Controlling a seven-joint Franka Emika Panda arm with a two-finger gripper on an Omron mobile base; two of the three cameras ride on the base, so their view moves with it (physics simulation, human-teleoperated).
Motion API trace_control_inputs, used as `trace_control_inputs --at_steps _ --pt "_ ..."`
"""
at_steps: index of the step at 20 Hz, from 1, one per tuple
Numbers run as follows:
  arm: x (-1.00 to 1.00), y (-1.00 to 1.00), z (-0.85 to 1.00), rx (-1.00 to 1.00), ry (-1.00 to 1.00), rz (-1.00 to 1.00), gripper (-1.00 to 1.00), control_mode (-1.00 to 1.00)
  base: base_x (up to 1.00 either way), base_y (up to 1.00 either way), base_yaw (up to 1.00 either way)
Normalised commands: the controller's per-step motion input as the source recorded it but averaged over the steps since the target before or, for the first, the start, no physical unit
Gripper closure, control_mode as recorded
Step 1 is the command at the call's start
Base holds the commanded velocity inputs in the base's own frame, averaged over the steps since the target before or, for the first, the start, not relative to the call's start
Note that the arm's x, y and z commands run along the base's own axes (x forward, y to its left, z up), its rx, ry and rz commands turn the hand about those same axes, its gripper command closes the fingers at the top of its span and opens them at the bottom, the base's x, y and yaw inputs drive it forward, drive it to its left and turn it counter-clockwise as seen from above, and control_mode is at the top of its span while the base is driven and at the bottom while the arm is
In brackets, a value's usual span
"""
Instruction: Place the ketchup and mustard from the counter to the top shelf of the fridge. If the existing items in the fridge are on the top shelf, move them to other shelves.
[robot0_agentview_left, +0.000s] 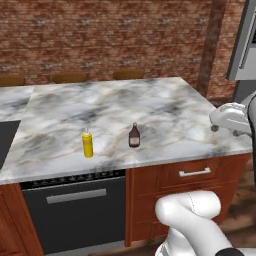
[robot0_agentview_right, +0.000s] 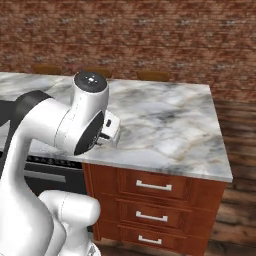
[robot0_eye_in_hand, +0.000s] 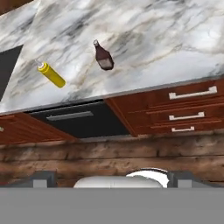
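Marble counter (robot0_agentview_left: 165, 107) carries both bottles upright and apart — the yellow mustard (robot0_agentview_left: 87, 143) to the left, the dark ketchup (robot0_agentview_left: 134, 136) to its right, both near the front edge above the black dishwasher (robot0_agentview_left: 75, 212). The gripper (robot0_eye_in_hand: 111, 177) hangs off the counter, well back from the bottles — its jaws spread wide, holding nothing. Wooden drawers (robot0_agentview_left: 192, 175) sit under the counter's right part.
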Motion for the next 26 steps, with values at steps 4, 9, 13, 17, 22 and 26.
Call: trace_control_inputs --at_steps 4,9,13,17,22,26 --pt "0.94 -0.23 -0.35 0.00 0.06 0.33 -1.00 -1.00 0.00 0.00 0.00" --pt "1.00 -0.03 -0.38 0.00 0.05 0.34 -1.00 -1.00 0.00 0.00 0.00" --pt "0.92 0.00 -0.33 0.03 0.00 0.40 -1.00 -1.00 0.00 0.00 0.00" --pt "0.94 0.00 -0.31 0.10 0.00 0.41 -1.00 -1.00 0.00 0.00 0.00" --pt "0.82 0.00 -0.36 0.15 -0.09 0.37 -1.00 -1.00 0.00 0.00 0.00" --pt "0.76 0.16 -0.44 0.11 -0.25 0.30 -1.00 -1.00 0.00 0.00 0.00"
